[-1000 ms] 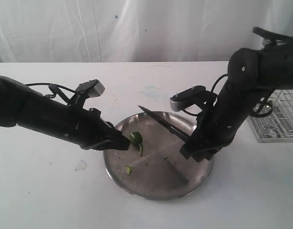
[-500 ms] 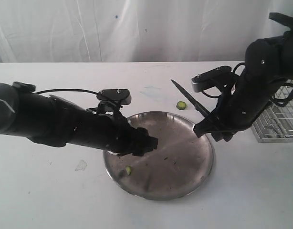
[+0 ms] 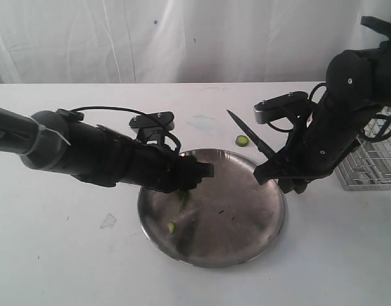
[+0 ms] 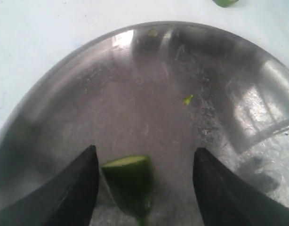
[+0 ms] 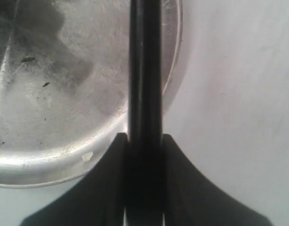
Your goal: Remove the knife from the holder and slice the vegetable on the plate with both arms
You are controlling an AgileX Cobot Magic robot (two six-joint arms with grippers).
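Over on the left, the left gripper (image 4: 143, 188) hangs low over the plate (image 3: 246, 239), jaws spread wide, the green vegetable (image 4: 130, 181) lying between them on the steel, gripped by neither. A small green slice (image 3: 171, 226) lies near the plate's front rim, another slice (image 3: 242, 140) on the white tabletop (image 3: 55, 255) behind. Right side: the right gripper (image 5: 143, 150) has its jaws clamped on the knife (image 3: 249, 135), blade raised above the plate's far edge. Holder (image 3: 372, 159) stands far right. No legible writing.

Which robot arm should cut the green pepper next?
The right arm, probably. Its tool is shut on the knife, held above the plate rim. The left tool is open around the vegetable.
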